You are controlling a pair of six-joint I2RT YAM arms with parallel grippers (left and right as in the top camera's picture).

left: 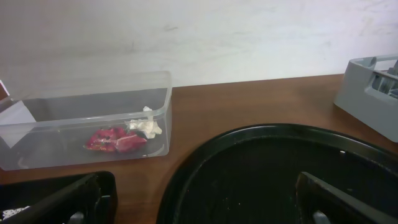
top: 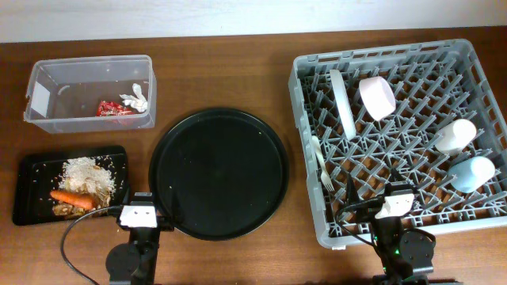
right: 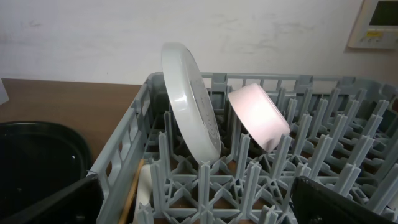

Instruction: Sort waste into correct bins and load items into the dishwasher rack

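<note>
The grey dishwasher rack (top: 412, 158) holds the white plate (top: 342, 101) on edge, the pink bowl (top: 375, 96), the cream cup (top: 456, 135), the blue cup (top: 470, 173) and the cream fork (top: 321, 161). The plate (right: 189, 99), the bowl (right: 258, 114) and the rack (right: 261, 180) show in the right wrist view. The clear tub (top: 89, 91) holds the red wrapper (top: 113, 110) and white tissue (top: 136, 98); both show in the left wrist view (left: 116, 140), (left: 145, 126). The shallow black tray (top: 32, 170) holds rice scraps (top: 87, 174), the carrot (top: 73, 198) and a brown lump (top: 62, 210). My left gripper (left: 199, 208) is open and empty at the round tray's left edge. My right gripper (right: 199, 205) is open and empty over the rack's front edge.
A large round black tray (top: 219, 174) lies in the middle of the brown table, also seen in the left wrist view (left: 280, 168). A white wall stands behind the table. A wall panel (right: 376, 25) is at the upper right of the right wrist view.
</note>
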